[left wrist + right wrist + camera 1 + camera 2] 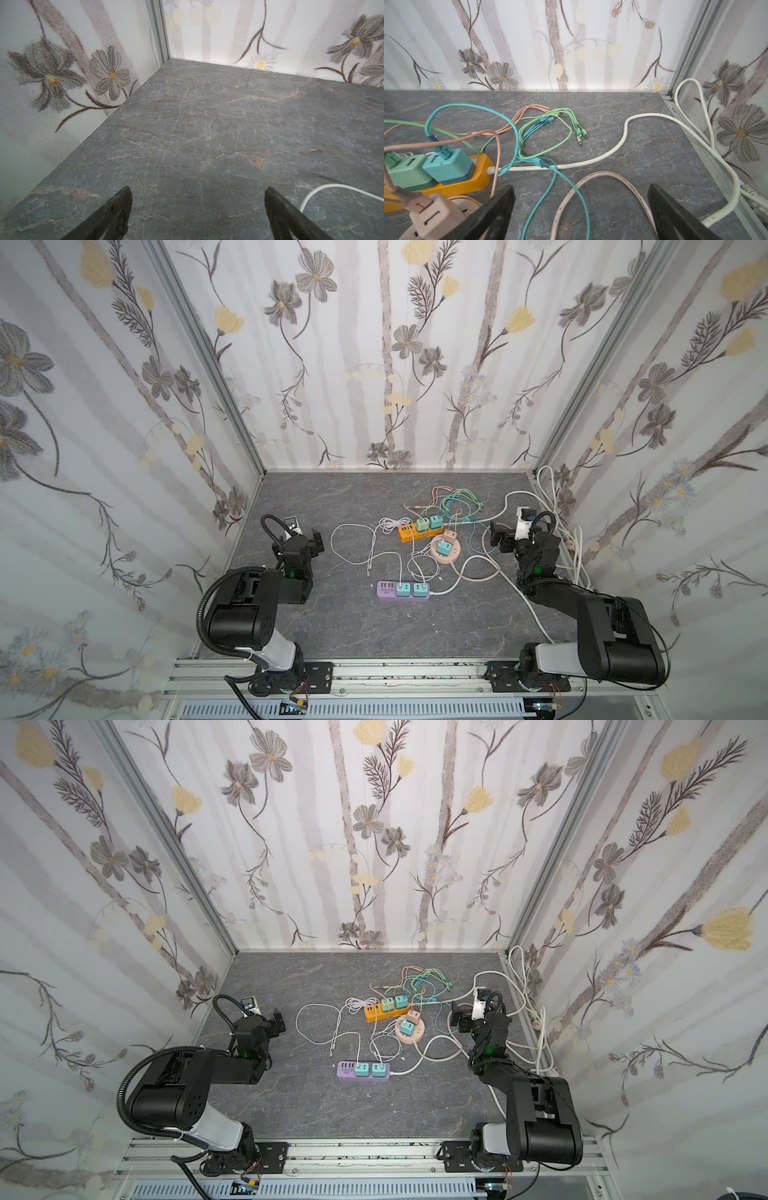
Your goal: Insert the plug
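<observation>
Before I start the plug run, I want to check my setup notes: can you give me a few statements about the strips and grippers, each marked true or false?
1. The left gripper and right gripper are both open and empty. True.
2. The purple power strip carries two teal adapters. True.
3. The orange power strip has nothing plugged in. False: a mint adapter and a teal adapter sit on it.
4. The left gripper hangs over the round pink hub. False: it is over bare tabletop, and the hub lies nearer the right gripper.
5. The orange power strip's white cord runs toward the right-hand wall. True.
</observation>
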Robot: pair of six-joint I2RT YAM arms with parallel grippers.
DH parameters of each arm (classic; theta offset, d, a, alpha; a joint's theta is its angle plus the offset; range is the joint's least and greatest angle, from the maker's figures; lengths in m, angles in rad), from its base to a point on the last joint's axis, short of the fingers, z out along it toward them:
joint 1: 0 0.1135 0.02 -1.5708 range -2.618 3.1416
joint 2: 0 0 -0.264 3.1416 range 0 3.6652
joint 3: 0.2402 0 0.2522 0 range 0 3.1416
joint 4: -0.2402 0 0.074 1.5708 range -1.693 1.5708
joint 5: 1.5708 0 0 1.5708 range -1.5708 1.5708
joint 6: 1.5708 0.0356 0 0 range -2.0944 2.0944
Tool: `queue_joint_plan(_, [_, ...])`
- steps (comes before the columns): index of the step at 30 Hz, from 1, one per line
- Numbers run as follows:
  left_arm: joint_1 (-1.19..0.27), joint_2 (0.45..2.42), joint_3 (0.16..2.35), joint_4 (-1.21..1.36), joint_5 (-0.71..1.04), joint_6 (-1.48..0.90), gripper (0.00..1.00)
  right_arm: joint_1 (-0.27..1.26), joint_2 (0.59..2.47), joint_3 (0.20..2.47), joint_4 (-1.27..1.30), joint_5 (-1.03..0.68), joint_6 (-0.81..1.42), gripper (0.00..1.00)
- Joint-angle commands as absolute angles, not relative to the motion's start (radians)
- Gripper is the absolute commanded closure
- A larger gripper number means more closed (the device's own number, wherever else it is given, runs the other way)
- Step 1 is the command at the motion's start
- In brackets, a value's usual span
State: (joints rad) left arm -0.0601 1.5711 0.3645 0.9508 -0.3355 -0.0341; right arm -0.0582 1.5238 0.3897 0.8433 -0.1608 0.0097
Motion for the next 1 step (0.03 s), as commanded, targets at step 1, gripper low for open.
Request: queue_joint_plan(1, [-0.060, 1.569, 0.370, 0.951, -0.331, -0.049, 0.00, -0.055, 1.523, 0.392, 0.855, -0.121, 0.015, 0.01])
